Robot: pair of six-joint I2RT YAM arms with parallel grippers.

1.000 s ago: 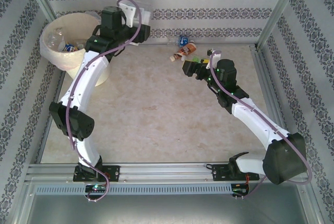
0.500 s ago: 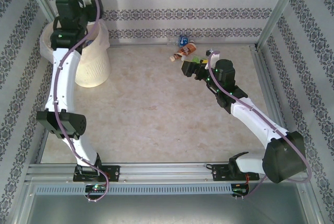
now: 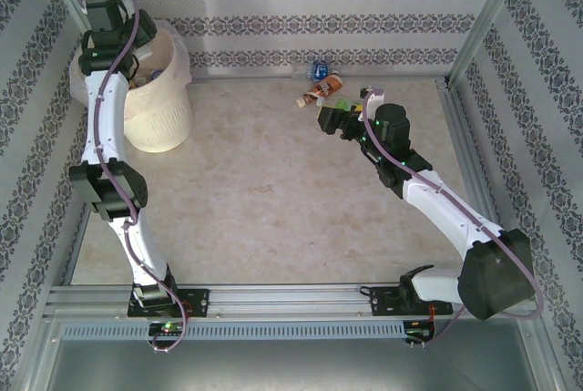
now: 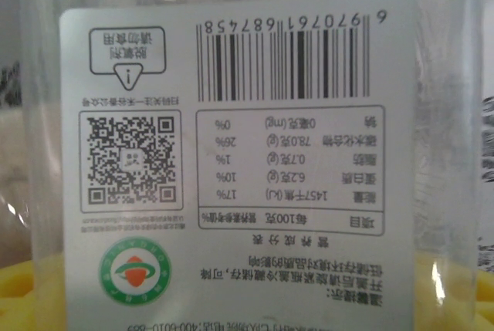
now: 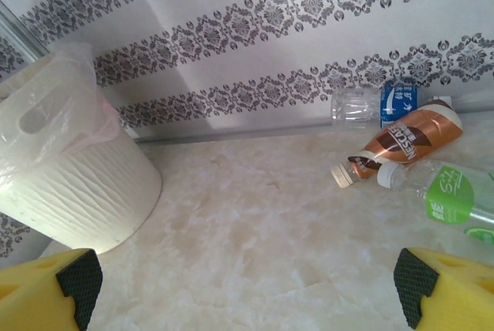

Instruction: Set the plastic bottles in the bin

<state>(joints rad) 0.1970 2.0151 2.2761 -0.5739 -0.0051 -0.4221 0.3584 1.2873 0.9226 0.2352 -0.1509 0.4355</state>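
Note:
In the left wrist view a clear plastic bottle [image 4: 247, 153] with a white barcode label sits right against the camera, and my left gripper [image 4: 247, 304] is shut on it, yellow pads [image 4: 19, 292] at its sides. That arm's wrist [image 3: 100, 19] hangs over the cream-white bin [image 3: 162, 118] at the back left. My right gripper [image 5: 247, 292] [image 3: 328, 119] stands open high over the table, nothing between its fingers. Just beyond it lie a brown-labelled bottle [image 5: 405, 142] [image 3: 320, 90], a green-labelled bottle [image 5: 451, 192] and a blue-labelled bottle [image 5: 386, 106] [image 3: 319, 70] by the back wall.
Patterned walls and metal frame posts [image 3: 478, 22] close the table in on three sides. The bin [image 5: 69, 169] with its bag liner holds several bottles. Marble-patterned tabletop [image 3: 273, 190] stretches between the two arms, and a rail [image 3: 291, 300] runs along the near edge.
My left arm has swung from the middle back of the table leftward to over the bin, carrying the clear bottle. The right gripper has barely shifted.

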